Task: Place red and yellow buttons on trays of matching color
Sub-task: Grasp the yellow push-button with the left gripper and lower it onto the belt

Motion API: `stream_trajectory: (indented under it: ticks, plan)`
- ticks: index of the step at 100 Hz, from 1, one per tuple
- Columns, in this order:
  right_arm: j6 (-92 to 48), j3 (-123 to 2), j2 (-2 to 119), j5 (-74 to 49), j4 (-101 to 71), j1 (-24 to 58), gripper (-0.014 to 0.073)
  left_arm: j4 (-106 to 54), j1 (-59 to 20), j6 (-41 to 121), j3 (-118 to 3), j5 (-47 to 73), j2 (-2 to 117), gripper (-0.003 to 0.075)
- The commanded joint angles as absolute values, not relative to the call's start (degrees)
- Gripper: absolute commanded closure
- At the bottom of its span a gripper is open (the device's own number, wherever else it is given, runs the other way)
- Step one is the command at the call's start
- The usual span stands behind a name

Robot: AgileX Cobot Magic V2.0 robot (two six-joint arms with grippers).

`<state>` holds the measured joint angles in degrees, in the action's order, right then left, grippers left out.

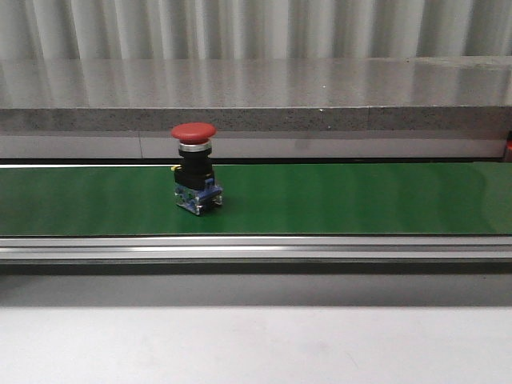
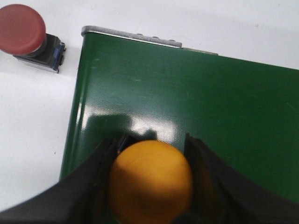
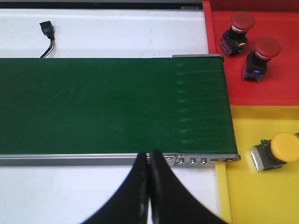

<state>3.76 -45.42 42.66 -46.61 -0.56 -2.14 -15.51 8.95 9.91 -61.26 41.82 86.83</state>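
Front view: green belt [image 1: 336, 200] runs across mid-frame, grey rail along its near edge. One red button [image 1: 194, 166] stands upright on the belt, left of centre, red cap up, black body, blue base. Neither arm shows in this view

Left wrist view: left gripper [image 2: 150, 186] at the bottom of the frame, dark fingers [image 2: 93, 186] clamped on a yellow button [image 2: 150, 184]; its cap fills the gap between them, pads against both sides. The gripper points down over the belt [image 2: 196, 102], near the belt's end and corner. Whether the button touches the belt, cannot tell. A second red button [image 2: 25, 35] sits off the belt on the white table [image 2: 32, 121], upper left of the frame, tilted, cap towards the camera

Right wrist view: right gripper [image 3: 149, 186] at bottom centre, fingers pressed together, nothing between them. It hangs over the white table just beside the belt's metal edge rail [image 3: 93, 160]. Red tray [image 3: 280, 79] at upper right holds two red buttons [image 3: 238, 32] [image 3: 260, 58], close together, both leaning. Yellow tray [image 3: 252, 196] at lower right, touching the red tray, holds one yellow button [image 3: 278, 150] standing upright. Small black connector [image 3: 46, 29] with short wires lies on the table at upper left
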Motion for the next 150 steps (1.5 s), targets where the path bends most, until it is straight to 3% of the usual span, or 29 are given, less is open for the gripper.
stream_trajectory:
  ticks: [1, 15, 22, 27, 77, 103, 129, 138, 150]
  plan:
    - [3.23, -46.91, 42.35, -43.25, -0.36, -2.02, 0.0661, -16.77, 8.49, 10.91, -62.56, 40.09, 85.11, 0.0498]
    - [3.23, -46.91, 42.35, -43.25, -0.36, -2.02, 0.0661, -17.12, 8.49, 11.28, -62.56, 40.41, 85.11, 0.0166]
    - [3.23, -46.91, 42.35, -43.25, -0.36, -2.02, 0.0661, -17.14, 8.49, 11.28, -62.56, 40.41, 85.11, 0.0067]
    - [3.23, -46.91, 42.35, -43.25, -0.36, -2.02, 0.0661, -17.14, 8.49, 11.31, -62.56, 40.41, 85.11, 0.0045]
    - [3.23, -46.91, 42.35, -43.25, -0.36, -2.02, 0.0661, -16.63, 1.56, 14.59, -62.75, 35.97, 76.3, 0.0049]
    - [3.23, -46.91, 42.35, -43.25, -0.36, -2.02, 0.0661, -16.34, 0.89, 14.59, -61.71, 34.41, 65.58, 0.0049]
    - [3.23, -46.91, 42.35, -43.25, -0.36, -2.02, 0.0661, -14.73, 0.89, 14.59, -52.18, 30.4, 51.0, 0.005]
    - [3.23, -46.91, 42.35, -43.25, -0.36, -2.02, 0.0661, -14.63, 0.89, 14.59, -48.64, 30.36, 46.7, 0.0084]
    - [3.23, -46.91, 42.35, -43.25, -0.36, -2.02, 0.0661, -14.63, 0.89, 14.59, -43.97, 29.97, 41.24, 0.0202]
